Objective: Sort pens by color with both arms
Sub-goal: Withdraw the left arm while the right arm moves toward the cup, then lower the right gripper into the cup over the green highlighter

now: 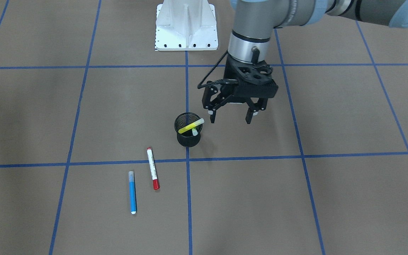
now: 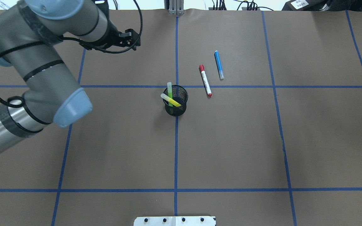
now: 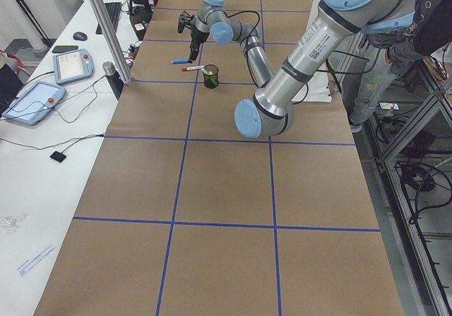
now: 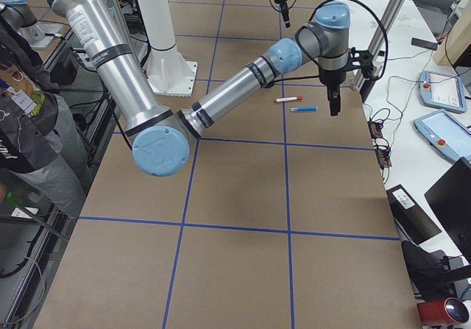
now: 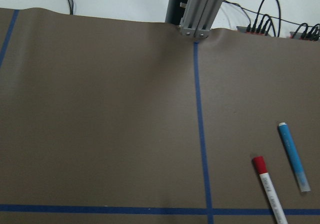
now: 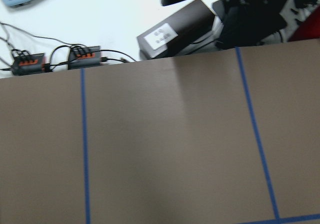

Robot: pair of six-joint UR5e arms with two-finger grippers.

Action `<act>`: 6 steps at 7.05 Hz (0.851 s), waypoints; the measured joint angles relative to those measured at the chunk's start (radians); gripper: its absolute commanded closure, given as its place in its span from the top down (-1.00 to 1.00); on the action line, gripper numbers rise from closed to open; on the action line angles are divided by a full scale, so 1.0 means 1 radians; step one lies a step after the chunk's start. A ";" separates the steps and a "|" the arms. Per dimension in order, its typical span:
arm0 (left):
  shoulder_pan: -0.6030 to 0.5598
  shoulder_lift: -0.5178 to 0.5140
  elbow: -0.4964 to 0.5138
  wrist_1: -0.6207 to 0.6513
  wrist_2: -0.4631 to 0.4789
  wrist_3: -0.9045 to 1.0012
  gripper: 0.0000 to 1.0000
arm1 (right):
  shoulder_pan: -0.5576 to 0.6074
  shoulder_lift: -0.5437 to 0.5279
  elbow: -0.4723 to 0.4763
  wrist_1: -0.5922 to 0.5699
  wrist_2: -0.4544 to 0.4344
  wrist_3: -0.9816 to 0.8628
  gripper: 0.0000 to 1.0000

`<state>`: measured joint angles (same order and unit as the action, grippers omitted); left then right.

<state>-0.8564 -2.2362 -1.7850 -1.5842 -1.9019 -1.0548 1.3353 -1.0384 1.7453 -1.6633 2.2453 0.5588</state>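
Observation:
A black mesh cup [image 1: 188, 139] stands at the table's centre. It holds the yellow pen [image 1: 190, 126] and the green pen [image 2: 169, 89], both leaning. The white pen with red ends [image 1: 152, 168] and the blue pen [image 1: 132, 192] lie flat side by side beyond the cup, on my right; both show in the left wrist view, the red-ended one [image 5: 268, 189] and the blue one [image 5: 294, 156]. My left gripper [image 1: 230, 120] is open and empty, raised beside the cup on my left. My right gripper [image 4: 335, 107] shows only in the exterior right view, hanging near the two loose pens; I cannot tell its state.
The white robot pedestal [image 1: 186, 24] stands at the near edge. Blue tape lines [image 2: 176, 150] grid the brown table. An aluminium post [image 2: 174, 8] and cable boxes [image 6: 30, 63] line the far edge. A person [image 4: 22, 115] stands beside the robot.

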 measured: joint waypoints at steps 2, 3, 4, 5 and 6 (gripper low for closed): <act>-0.156 0.144 0.002 -0.005 -0.141 0.131 1.00 | -0.242 0.059 0.001 0.168 -0.130 0.150 0.99; -0.235 0.207 0.012 -0.006 -0.195 0.221 1.00 | -0.365 0.085 -0.010 0.230 -0.234 0.196 0.98; -0.301 0.246 0.035 -0.006 -0.245 0.305 1.00 | -0.464 0.127 -0.035 0.254 -0.324 0.218 0.98; -0.350 0.272 0.068 -0.007 -0.281 0.377 1.00 | -0.527 0.174 -0.070 0.263 -0.375 0.248 0.98; -0.390 0.291 0.106 -0.009 -0.298 0.447 1.00 | -0.571 0.229 -0.116 0.268 -0.406 0.290 0.98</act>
<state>-1.2467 -1.9447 -1.6789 -1.5932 -2.1994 -0.6082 0.7642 -0.8094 1.6296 -1.3951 1.8394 0.8484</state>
